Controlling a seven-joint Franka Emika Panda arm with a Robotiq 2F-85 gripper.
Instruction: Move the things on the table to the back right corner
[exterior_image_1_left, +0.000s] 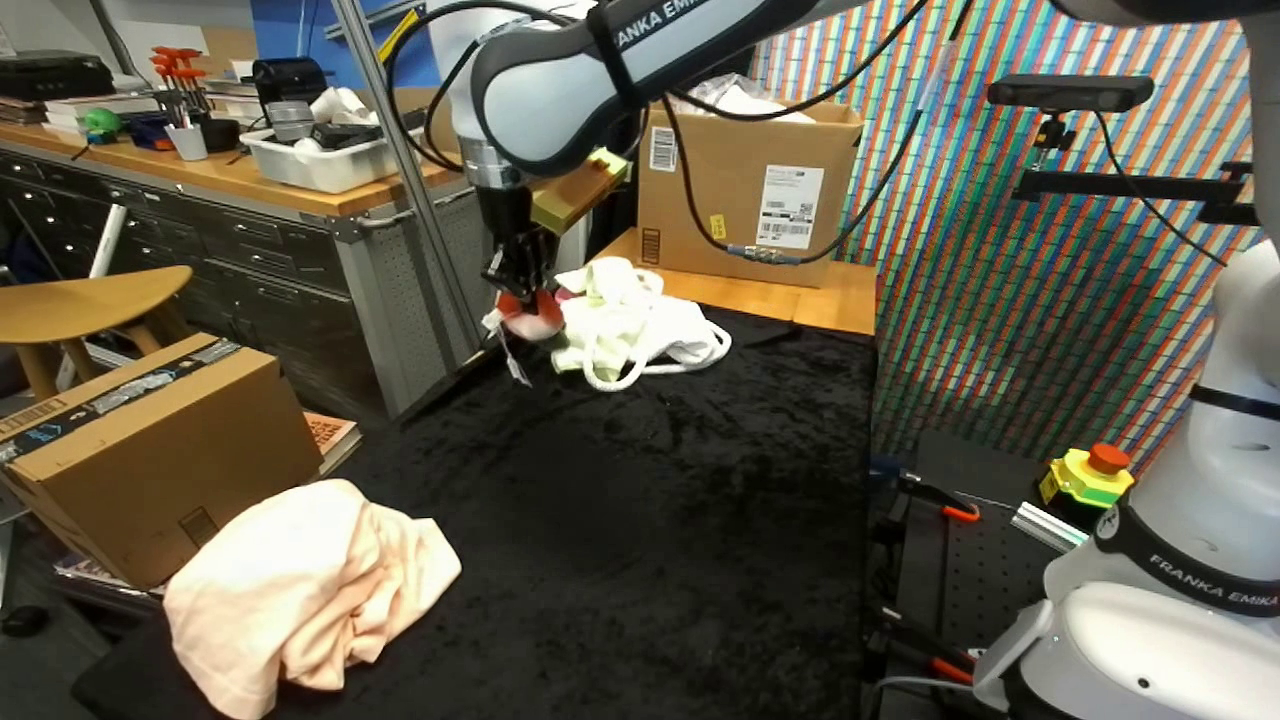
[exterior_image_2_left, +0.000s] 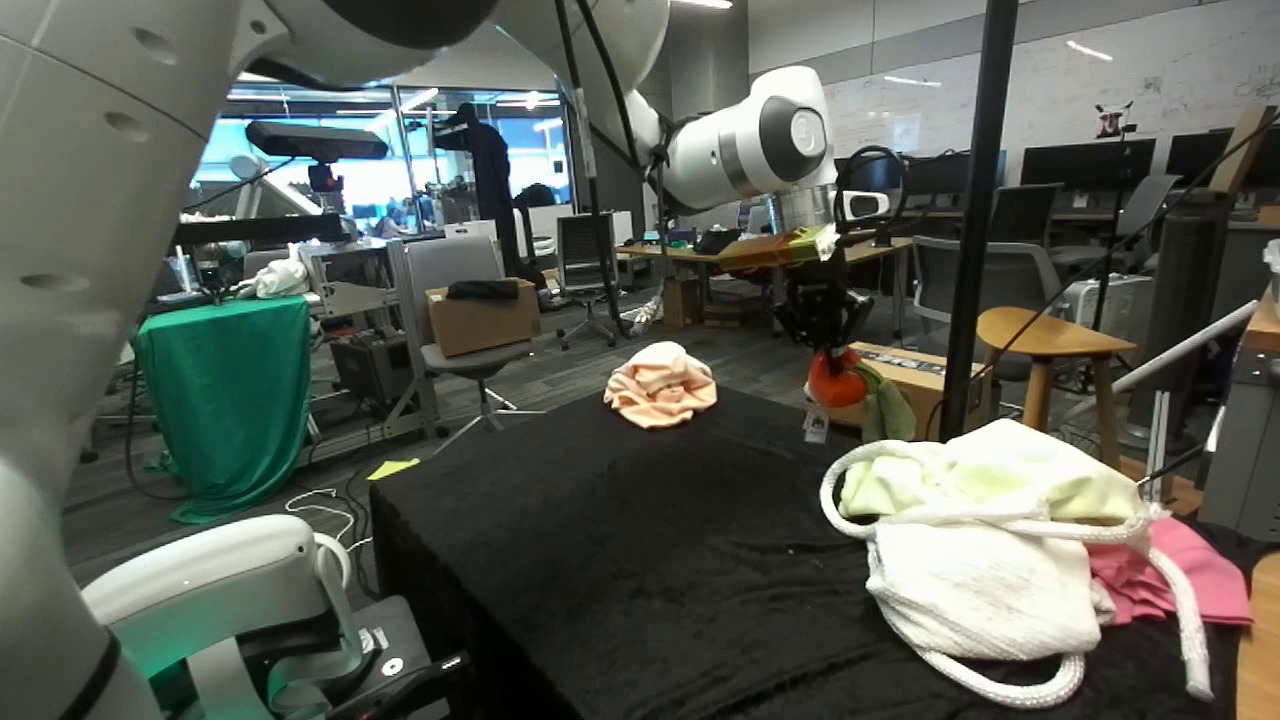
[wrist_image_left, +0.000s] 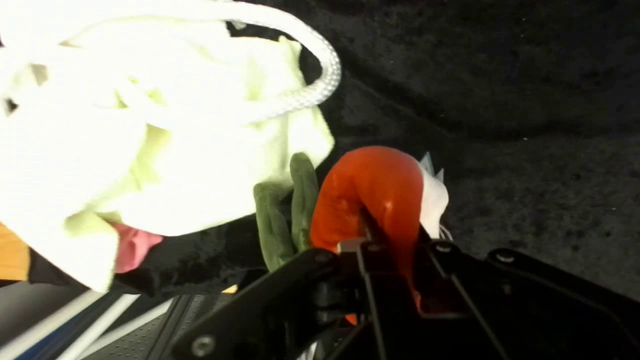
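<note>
While the pincer (wrist_image_left: 392, 245) is pinching a red radish-like plush toy (wrist_image_left: 380, 175), lower centre of the wrist view, its green leaves (wrist_image_left: 304, 200) are pointing left, toward the bunched white cloths (wrist_image_left: 190, 165), upper left: apparently the set-down side.

free: black table (exterior_image_1_left: 650, 530) between peach cloth (exterior_image_1_left: 300, 580) and white cloths (exterior_image_1_left: 660, 322) | obstacle: white rope loop (wrist_image_left: 328, 70) near tool (wrist_image_left: 390, 245)

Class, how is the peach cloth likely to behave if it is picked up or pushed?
The peach cloth will probably sag when lifted, since it lies in soft folds. Pushed, it would likely bunch up rather than roll, given its loose, crumpled heap. Breakage seems unlikely: only fabric shows.
</note>
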